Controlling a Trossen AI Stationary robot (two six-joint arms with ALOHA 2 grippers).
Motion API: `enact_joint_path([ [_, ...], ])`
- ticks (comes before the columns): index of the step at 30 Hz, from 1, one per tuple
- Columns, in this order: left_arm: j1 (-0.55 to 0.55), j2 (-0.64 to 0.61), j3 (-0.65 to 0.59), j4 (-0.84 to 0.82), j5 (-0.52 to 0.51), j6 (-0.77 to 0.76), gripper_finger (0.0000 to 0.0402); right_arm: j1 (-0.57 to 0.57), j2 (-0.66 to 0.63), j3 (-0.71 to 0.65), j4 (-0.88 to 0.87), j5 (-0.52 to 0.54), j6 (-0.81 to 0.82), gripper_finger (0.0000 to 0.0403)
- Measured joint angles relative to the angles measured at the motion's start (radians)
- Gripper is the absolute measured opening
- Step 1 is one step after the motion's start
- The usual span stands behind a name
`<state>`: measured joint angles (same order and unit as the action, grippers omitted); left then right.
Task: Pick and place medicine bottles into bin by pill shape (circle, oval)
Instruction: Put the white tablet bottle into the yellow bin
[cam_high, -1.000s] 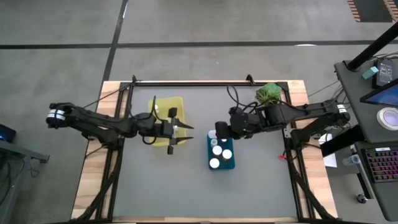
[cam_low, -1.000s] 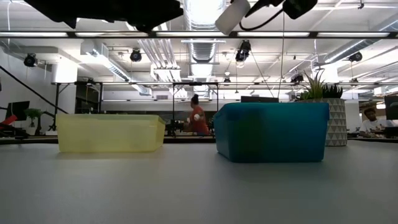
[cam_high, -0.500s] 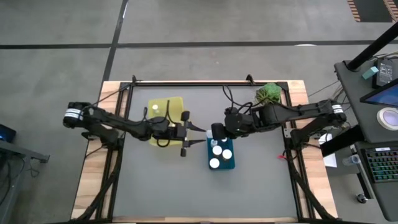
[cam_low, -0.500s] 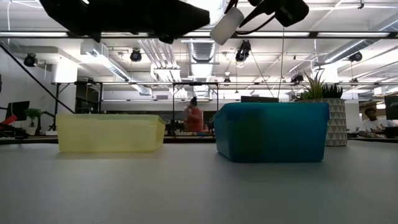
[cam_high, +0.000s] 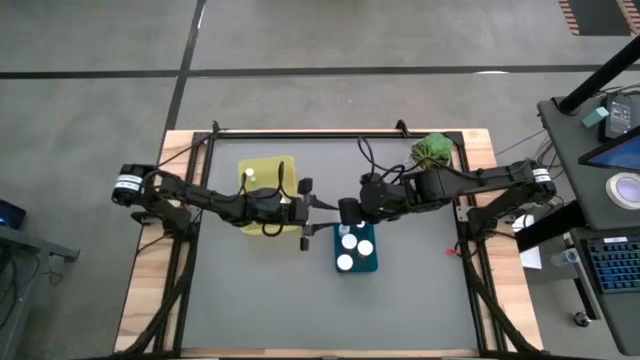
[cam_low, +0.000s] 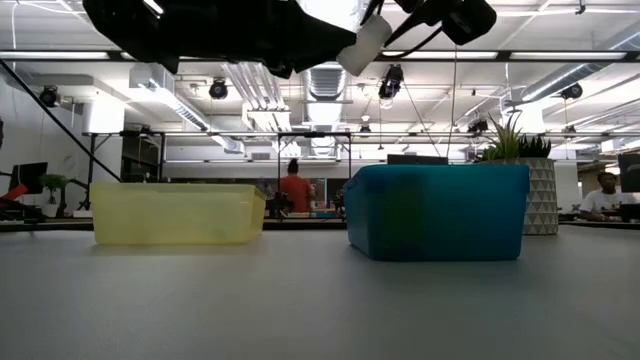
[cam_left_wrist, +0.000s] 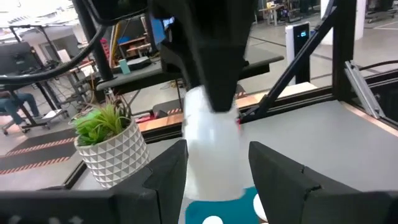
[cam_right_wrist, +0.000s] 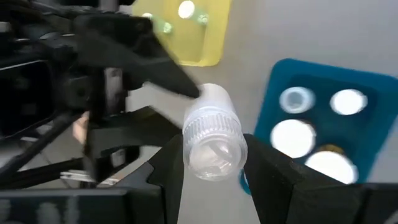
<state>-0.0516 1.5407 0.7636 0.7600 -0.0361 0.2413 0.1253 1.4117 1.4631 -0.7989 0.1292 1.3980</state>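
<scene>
- High view: holding a small white-capped clear medicine bottle (cam_high: 347, 211) in the right gripper (cam_high: 352, 211), in the air between the yellow plastic bin (cam_high: 268, 178) and the blue plastic bin (cam_high: 356, 250); reaching in with the left gripper (cam_high: 318, 212), fingers spread either side of it. Showing five bottles in blue, two in yellow; none loose on the grey table (cam_high: 250, 290).
- Low view: hanging bottle (cam_low: 364, 45) well above both bins; plenty of clearance underneath.
- Left wrist view: straddling the bottle (cam_left_wrist: 211, 155) with open fingers (cam_left_wrist: 168, 180), not clamping yet.
- Right wrist view: pinching the bottle (cam_right_wrist: 211, 134) firmly; looking like a handover, drop into a bin pending.
</scene>
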Motion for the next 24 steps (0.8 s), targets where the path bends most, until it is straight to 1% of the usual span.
enact_joint_path([
  [2, 0.001, 0.002, 0.000, -0.008, 0.000, 0.000, 0.0161, 0.000, 0.000, 0.000, 0.025, -0.002, 0.014, 0.0137],
  [4, 0.000, 0.003, 0.000, -0.017, 0.000, -0.001, 0.0174, 0.001, 0.000, 0.000, 0.036, -0.003, 0.014, 0.0137],
  [11, 0.000, 0.003, -0.001, -0.022, 0.001, 0.000, 0.0254, -0.002, -0.001, 0.002, 0.112, -0.003, 0.002, 0.0137],
  [14, -0.001, 0.003, -0.001, -0.023, 0.002, 0.012, 0.0272, -0.006, -0.001, 0.002, 0.101, -0.003, -0.004, 0.0137],
  [18, -0.001, 0.003, -0.001, -0.023, 0.002, 0.031, 0.0270, -0.008, -0.001, 0.002, 0.101, -0.003, -0.008, 0.0137],
  [24, -0.001, 0.003, 0.003, -0.014, 0.002, 0.031, 0.0230, -0.008, -0.001, 0.002, 0.098, -0.006, -0.029, 0.0137],
])
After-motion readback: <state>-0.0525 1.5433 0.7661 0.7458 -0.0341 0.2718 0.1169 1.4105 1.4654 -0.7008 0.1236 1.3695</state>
